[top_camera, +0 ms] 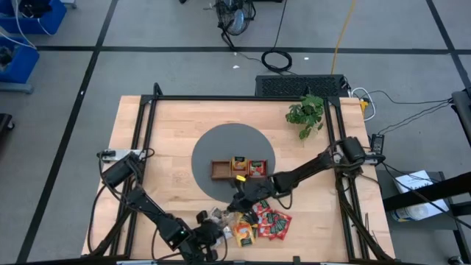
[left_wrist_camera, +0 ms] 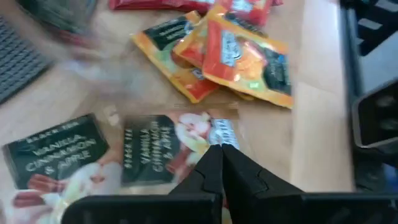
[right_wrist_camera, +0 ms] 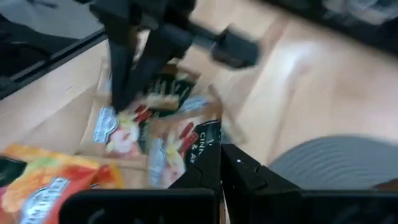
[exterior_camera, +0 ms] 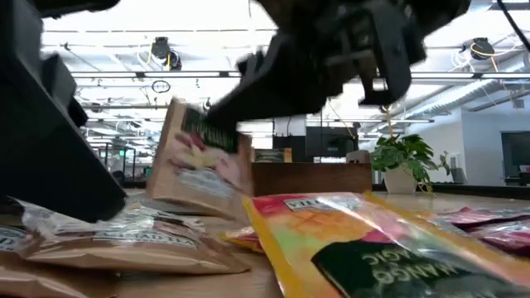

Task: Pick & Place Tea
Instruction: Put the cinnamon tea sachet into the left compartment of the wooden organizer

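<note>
The left gripper (left_wrist_camera: 221, 163) is closed on the edge of a vanilla cinnamon sachet (left_wrist_camera: 168, 146) at the near edge of the surface (top_camera: 169, 132). The right gripper (right_wrist_camera: 222, 163) is shut too, clamped on a similar brown sachet (right_wrist_camera: 171, 134) just right of it. Orange sachets (top_camera: 243, 232) and red sachets (top_camera: 274, 223) are piled near the front, right of the grippers. Two sachets are seen in the wooden tray (top_camera: 221, 170) on the grey disc (top_camera: 221, 143).
</note>
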